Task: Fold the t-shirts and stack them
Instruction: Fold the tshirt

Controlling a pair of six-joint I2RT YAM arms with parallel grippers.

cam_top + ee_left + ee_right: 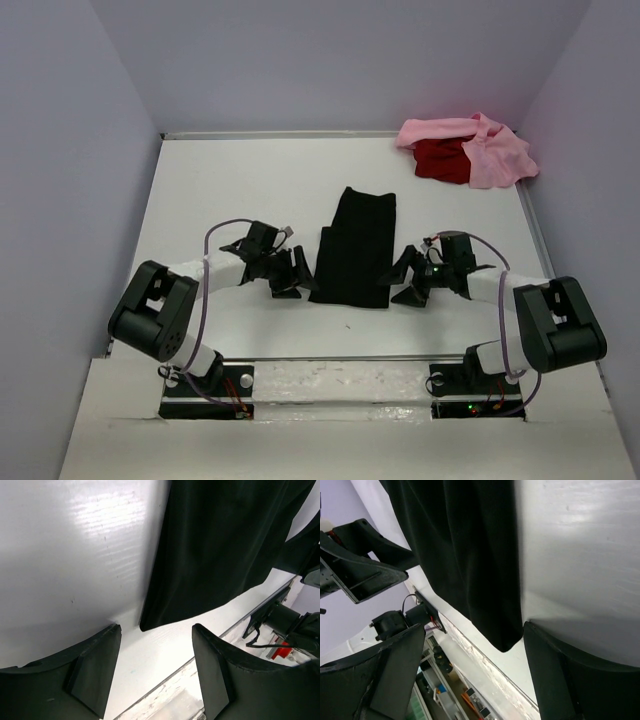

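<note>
**Black shirt lies between two open claws**

Black shirt is folded into a long narrow strip and lies flat in the middle of the table, with its length running from the near side to the far side. The left claw is low over the table just beside the near left corner of the strip. Its jaws are wide apart and hold nothing. In the left wrist view this corner lies a little ahead of the gap between the jaws and is not touching them. The right claw is just beside the near right corner, also with its jaws spread wide and nothing in them. In the right wrist view the corner reaches into the gap, very close to one jaw; I cannot tell if it touches. The pink shirt and the red shirt lie crumpled together at the far right corner, well apart from both claws, and the pink one partly covers the red one.
</note>
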